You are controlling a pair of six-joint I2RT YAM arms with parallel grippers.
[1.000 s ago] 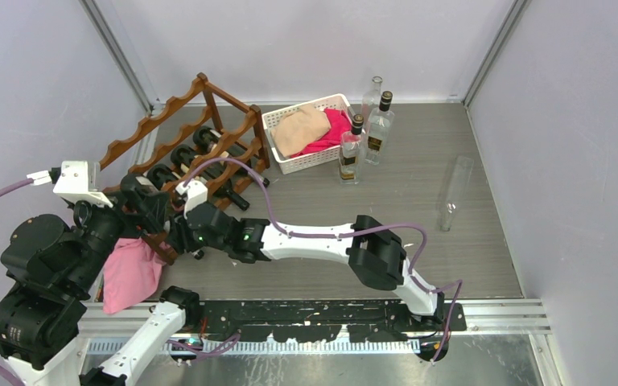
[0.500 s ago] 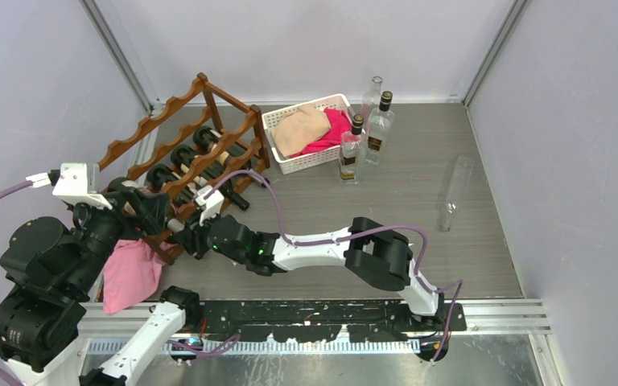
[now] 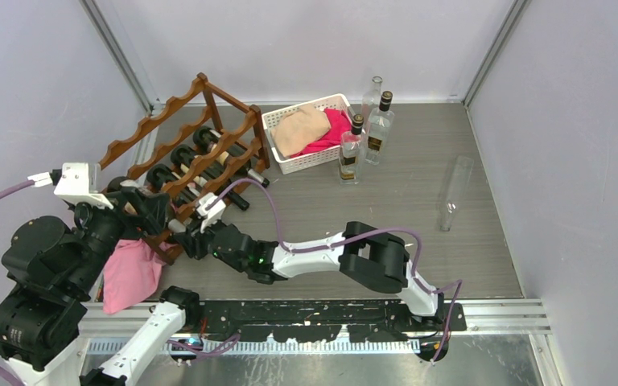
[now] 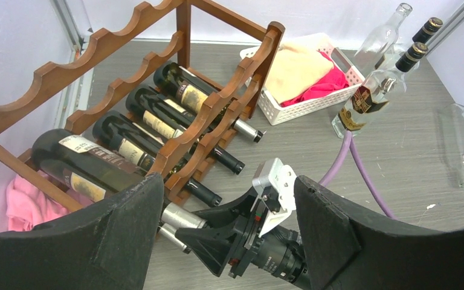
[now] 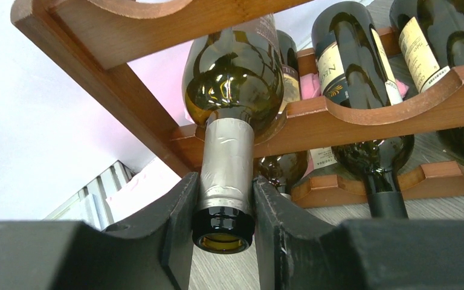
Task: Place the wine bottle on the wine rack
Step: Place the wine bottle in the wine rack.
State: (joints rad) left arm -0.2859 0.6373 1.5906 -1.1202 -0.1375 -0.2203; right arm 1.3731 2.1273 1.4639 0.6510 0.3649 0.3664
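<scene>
The wine rack (image 3: 197, 133) is a reddish-brown wooden frame with wavy rails at the back left, with several dark bottles lying in it. A dark green wine bottle (image 5: 235, 78) with a silver foil neck (image 4: 181, 216) lies across a scalloped rail (image 5: 362, 109) at the rack's near corner. My right gripper (image 5: 225, 229) is shut on that neck just behind the mouth; in the top view it (image 3: 181, 237) sits low at the rack's front. My left gripper (image 4: 226, 187) hangs open above the right wrist, holding nothing, beside the rack's near end (image 3: 146, 211).
A white basket (image 3: 278, 121) with tan and pink cloths stands right of the rack. Clear bottles (image 3: 352, 149) (image 3: 380, 129) stand beside it, and a clear glass bottle (image 3: 455, 193) lies at the right. A pink cloth (image 3: 129, 273) lies by the left arm.
The right gripper's jaws have closed slightly further onto the bottle neck, and the right arm has barely shifted. The left arm has stayed put.
</scene>
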